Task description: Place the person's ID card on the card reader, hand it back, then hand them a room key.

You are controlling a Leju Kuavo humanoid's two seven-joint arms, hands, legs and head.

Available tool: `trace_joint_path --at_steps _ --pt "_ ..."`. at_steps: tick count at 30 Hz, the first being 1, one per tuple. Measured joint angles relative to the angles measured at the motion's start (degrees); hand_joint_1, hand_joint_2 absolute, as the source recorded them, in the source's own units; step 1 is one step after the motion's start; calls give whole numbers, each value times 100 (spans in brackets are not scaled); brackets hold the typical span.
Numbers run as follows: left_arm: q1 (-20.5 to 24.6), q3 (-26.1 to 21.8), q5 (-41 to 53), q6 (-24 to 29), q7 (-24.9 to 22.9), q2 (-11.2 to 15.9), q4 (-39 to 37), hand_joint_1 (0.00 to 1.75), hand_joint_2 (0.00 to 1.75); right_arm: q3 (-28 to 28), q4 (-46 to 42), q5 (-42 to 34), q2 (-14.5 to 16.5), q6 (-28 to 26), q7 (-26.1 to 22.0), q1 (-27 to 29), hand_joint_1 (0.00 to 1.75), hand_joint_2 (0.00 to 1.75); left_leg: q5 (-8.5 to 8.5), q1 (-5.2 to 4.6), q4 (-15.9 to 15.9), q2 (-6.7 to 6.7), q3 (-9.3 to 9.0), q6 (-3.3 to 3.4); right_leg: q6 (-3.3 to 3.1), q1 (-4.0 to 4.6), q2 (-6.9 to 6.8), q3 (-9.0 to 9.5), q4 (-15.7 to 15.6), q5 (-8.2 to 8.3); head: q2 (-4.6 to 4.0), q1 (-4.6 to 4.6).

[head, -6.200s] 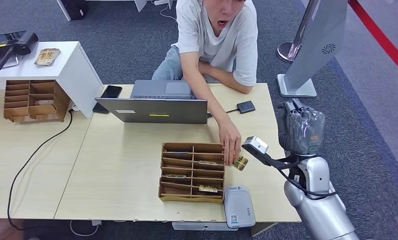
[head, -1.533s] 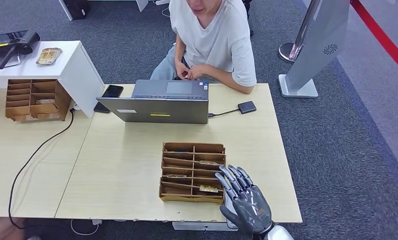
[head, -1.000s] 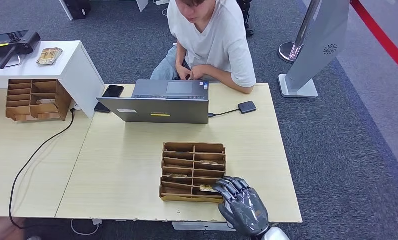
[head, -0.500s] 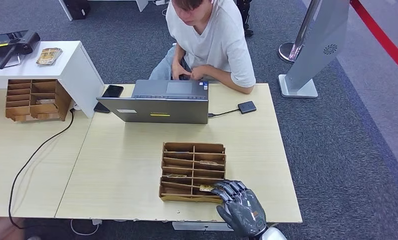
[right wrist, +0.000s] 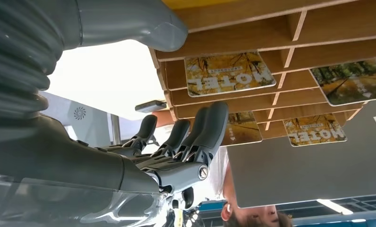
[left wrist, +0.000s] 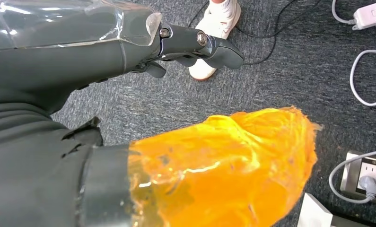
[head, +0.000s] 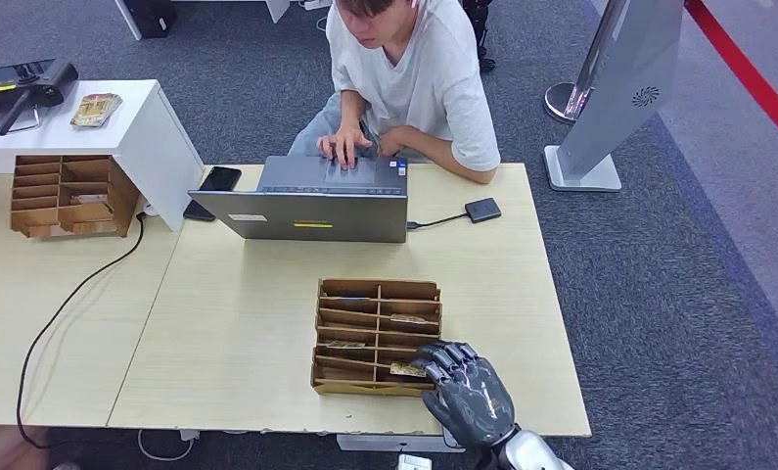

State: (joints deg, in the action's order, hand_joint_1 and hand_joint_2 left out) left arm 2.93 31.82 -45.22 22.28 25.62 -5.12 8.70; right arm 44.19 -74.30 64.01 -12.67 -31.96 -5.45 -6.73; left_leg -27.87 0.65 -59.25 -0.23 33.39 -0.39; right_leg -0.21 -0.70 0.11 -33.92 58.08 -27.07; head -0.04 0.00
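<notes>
Fingers (head: 441,356) of the right hand (head: 468,395), at the lower middle of the frame, are spread and hold nothing; their tips reach the room key (head: 405,369) in the organizer's (head: 375,290) right column, second slot from the front. The key stands leaning, long axis sideways. Contact is unclear. The left hand (left wrist: 143,47) hangs over the floor, holding nothing.

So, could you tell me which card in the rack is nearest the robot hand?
The card in the rack's right column, second slot from the front, beside the right robot hand.
</notes>
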Motion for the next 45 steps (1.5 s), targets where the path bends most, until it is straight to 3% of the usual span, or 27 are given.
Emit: trace_joint_path --at_steps 16,24,30,36,45 --pt "0 15 2 -51 56 11 0 0 0 2 157 -41 76 55 12 -139 80 175 0 0 0 0 0 0 0 0 0 0 0 0 0 0" --pt "0 17 2 -67 85 11 0 0 0 2 192 -43 79 72 14 -164 99 175 0 0 0 0 0 0 0 0 0 0 0 0 0 0" --pt "-1 17 -1 -81 101 11 0 0 0 2 209 -43 91 92 14 -187 102 175 0 0 0 0 0 0 0 0 0 0 0 0 0 0" --pt "-1 17 -2 -93 115 11 0 0 0 2 212 -43 93 92 14 -196 132 175 0 0 0 0 0 0 0 0 0 0 0 0 0 0" --pt "-1 17 -4 -122 156 11 0 0 0 2 225 -43 106 93 14 -225 162 175 0 0 0 0 -1 0 0 0 0 0 0 0 0 0"
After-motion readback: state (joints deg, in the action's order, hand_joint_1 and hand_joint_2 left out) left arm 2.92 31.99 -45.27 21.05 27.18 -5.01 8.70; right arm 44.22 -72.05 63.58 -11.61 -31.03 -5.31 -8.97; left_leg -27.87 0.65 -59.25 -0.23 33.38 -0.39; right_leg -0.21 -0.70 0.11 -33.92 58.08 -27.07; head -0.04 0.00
